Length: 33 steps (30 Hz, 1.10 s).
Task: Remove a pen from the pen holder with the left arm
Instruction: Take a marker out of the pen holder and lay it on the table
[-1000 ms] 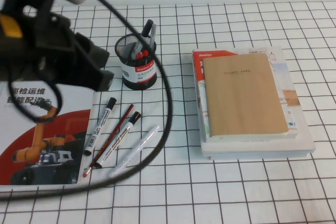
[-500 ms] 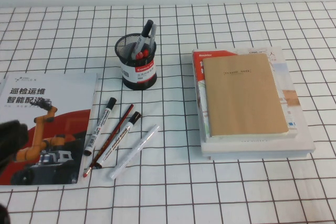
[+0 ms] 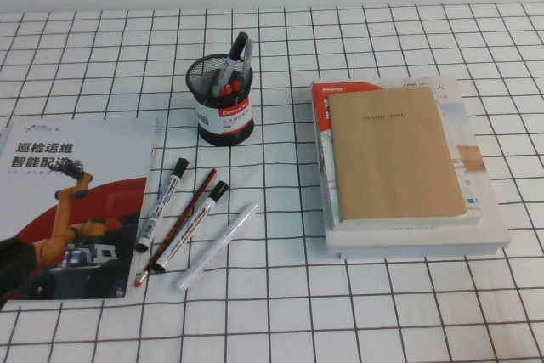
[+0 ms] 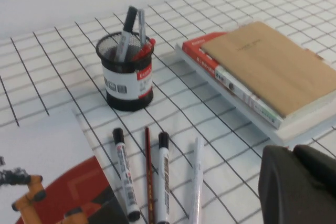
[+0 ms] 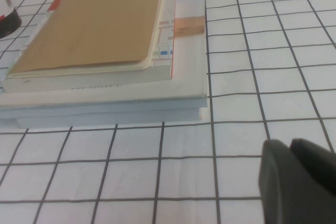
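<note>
The black mesh pen holder point(image 3: 225, 104) carries a white label with a red band that seems to read "Comix". A black-capped grey marker point(image 3: 238, 48) stands in it among other pens, towards the back of the white gridded counter point(image 3: 382, 312). The glossy robot brochure point(image 3: 76, 150) is headed "巡检运维". The print on the tan notebook point(image 3: 395, 155) is too small to read. The left pincer point(image 4: 294, 156) hangs low, narrow and empty, near the robot brochure. The right pincer point(image 5: 291, 153), also narrow and empty, hovers over bare counter near the white book stack.

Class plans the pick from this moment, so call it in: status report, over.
Left gripper shut, empty, well clear of mesh pen holder. Right gripper shut, over table by book stack. Pens standing in holder; nothing blocking.
</note>
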### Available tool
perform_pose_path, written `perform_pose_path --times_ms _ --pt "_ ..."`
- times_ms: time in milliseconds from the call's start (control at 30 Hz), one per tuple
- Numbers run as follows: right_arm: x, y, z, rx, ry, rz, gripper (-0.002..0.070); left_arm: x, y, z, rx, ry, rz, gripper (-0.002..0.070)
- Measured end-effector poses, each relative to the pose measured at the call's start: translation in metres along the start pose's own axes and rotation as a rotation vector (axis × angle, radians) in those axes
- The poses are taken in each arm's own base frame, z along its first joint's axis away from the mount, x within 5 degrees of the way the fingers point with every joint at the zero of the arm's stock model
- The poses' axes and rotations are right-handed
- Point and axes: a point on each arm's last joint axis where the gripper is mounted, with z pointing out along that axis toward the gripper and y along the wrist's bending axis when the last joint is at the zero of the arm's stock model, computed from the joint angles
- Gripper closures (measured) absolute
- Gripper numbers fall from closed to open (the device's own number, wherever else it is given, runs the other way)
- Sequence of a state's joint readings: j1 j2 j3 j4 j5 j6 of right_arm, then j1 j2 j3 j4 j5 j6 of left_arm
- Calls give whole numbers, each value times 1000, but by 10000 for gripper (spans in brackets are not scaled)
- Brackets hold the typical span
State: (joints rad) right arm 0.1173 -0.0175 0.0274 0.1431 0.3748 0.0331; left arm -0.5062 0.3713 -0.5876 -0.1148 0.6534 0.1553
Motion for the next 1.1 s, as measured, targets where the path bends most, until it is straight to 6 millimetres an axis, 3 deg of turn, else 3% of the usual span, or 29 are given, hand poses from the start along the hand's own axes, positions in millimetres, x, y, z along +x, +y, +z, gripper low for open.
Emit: perform_pose_path --times_ms 267,433,667,1100 --pt "0 0 0 0 0 0 691 10 9 10 -117 -125 7 675" --pt "0 0 0 0 0 0 691 37 19 7 -308 -157 -64 675" --pt "0 0 0 0 0 0 691 79 16 -1 -460 -282 -112 675" --pt "0 0 0 0 0 0 691 133 23 26 -513 -248 -231 675"
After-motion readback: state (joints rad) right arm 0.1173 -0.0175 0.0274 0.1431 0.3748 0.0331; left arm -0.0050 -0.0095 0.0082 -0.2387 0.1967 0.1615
